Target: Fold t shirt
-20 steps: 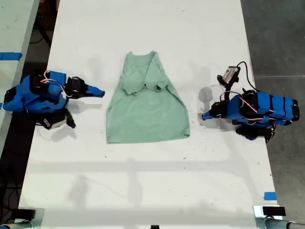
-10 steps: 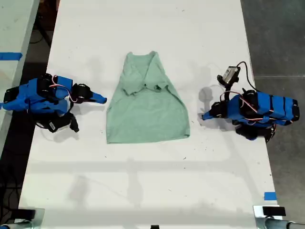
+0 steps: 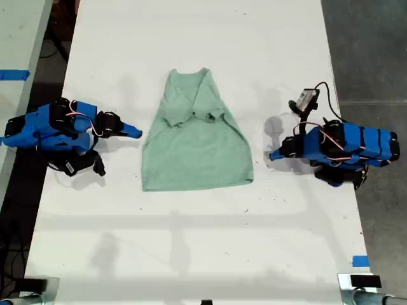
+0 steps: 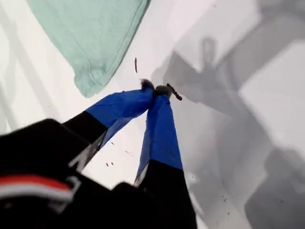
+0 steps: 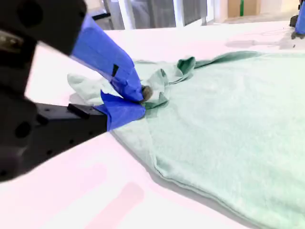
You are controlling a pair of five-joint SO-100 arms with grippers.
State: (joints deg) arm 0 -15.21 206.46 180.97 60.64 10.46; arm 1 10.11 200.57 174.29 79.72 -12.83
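The pale mint-green t shirt (image 3: 194,140) lies flat in the middle of the white table (image 3: 191,241), its sleeves folded inward over the chest. My first gripper (image 3: 272,154) is on the exterior view's right, shut and empty, a short way off the shirt's hem corner (image 4: 90,33); its tips (image 4: 156,90) meet over bare table. My second gripper (image 3: 137,133) is on the exterior view's left, just beside the shirt's side edge. Its jaws (image 5: 140,98) are shut with no cloth between them, and the folded sleeves (image 5: 167,81) lie beyond.
A small camera on a cable (image 3: 307,98) sticks up from the arm on the exterior view's right. Blue tape (image 3: 360,260) marks the table's near right corner in that view. Another table with blue tape (image 3: 14,74) stands past the left edge.
The arm on the exterior view's left shifted a little toward the shirt and swung its body down a second ago, then stayed still. The other arm and the shirt have not moved.
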